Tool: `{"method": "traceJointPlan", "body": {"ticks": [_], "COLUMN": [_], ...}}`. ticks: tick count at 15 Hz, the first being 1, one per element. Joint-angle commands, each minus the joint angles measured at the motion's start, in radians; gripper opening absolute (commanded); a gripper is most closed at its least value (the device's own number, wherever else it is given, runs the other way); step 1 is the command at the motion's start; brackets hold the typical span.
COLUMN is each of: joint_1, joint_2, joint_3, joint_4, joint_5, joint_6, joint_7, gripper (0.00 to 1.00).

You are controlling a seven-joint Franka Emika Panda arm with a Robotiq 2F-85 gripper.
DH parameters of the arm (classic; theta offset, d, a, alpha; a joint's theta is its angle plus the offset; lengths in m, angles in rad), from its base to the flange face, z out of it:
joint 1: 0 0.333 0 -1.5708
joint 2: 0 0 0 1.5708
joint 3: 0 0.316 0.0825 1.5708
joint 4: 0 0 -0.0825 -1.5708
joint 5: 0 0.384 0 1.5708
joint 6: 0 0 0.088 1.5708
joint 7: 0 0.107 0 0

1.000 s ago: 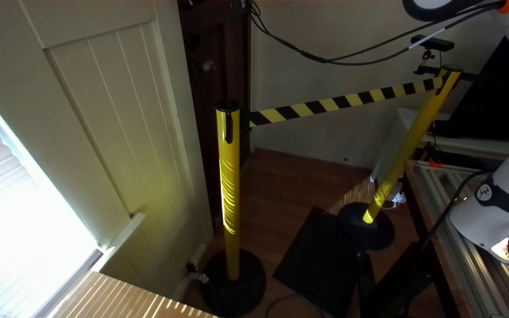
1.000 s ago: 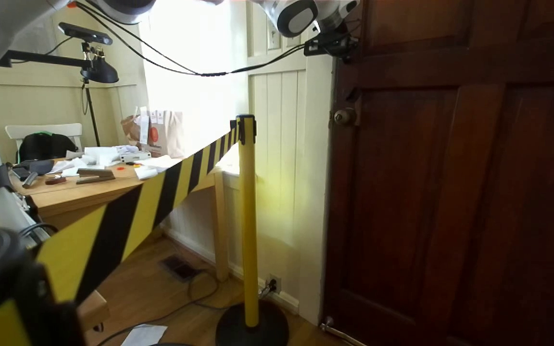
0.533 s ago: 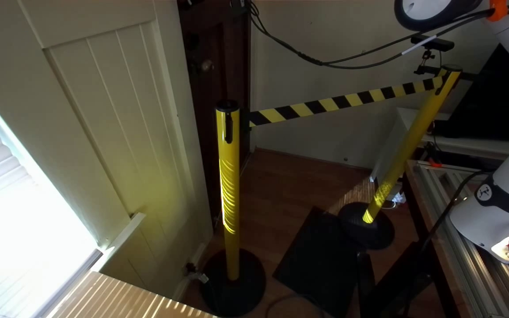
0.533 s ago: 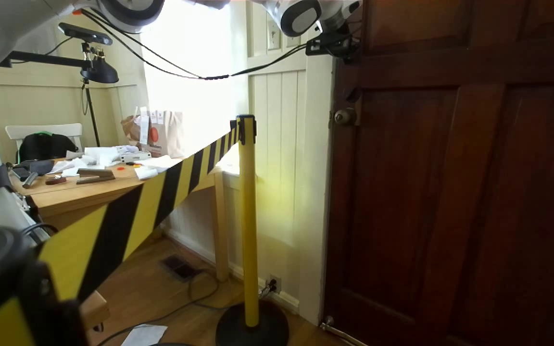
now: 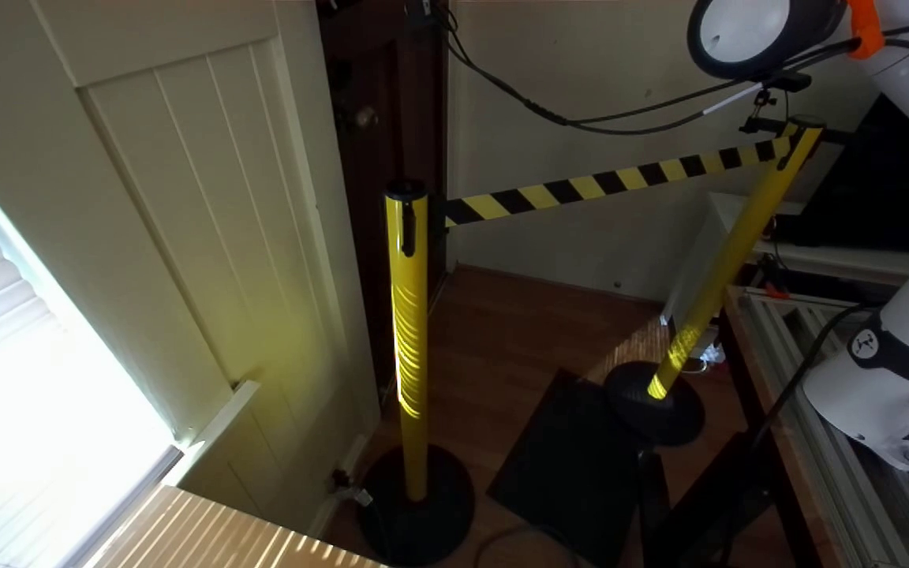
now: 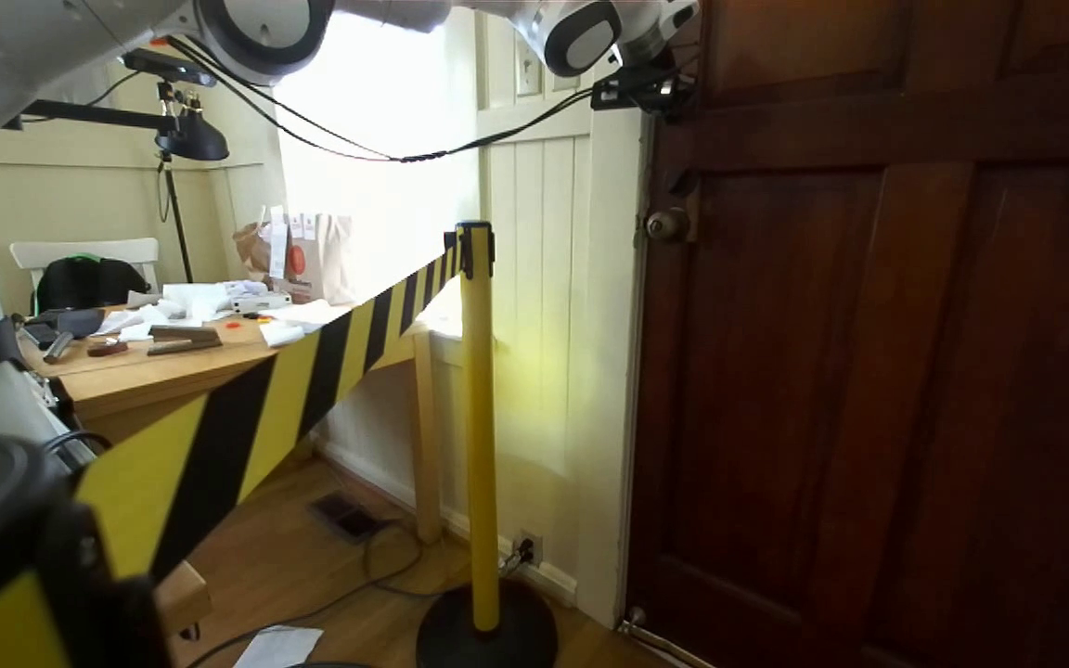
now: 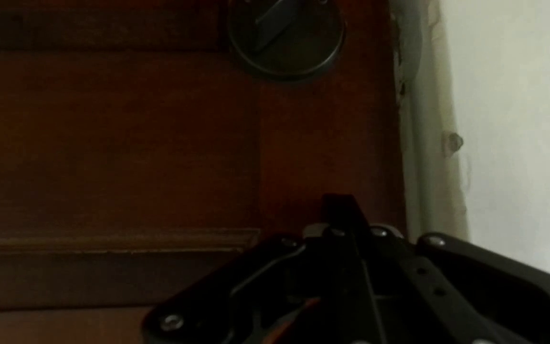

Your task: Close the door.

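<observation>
Our claw (image 7: 339,201), closed together and holding nothing, points at the brown door (image 6: 804,371) near its free edge beside the white frame (image 7: 509,105), presumably so we push with most leverage, though contact is unclear.

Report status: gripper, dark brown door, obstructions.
Gripper shut, close to dark brown door, contact unclear. Door looks shut or nearly so, latching unconfirmed. Nothing seen between gripper and door; yellow post nearby.
</observation>
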Motion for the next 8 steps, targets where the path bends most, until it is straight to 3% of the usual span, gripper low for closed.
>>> {"method": "traceJointPlan", "body": {"ticks": [1, 8], "joint_1": [0.052, 0.073], "joint_2": [0.081, 0.114], "joint_3": [-0.014, -0.036], "joint_4": [0.12, 0.154], "joint_5": [-0.025, -0.044], "joint_6": [0.029, 0.086], "joint_7": [0.074, 0.111], "gripper": [0.0, 0.0]}}
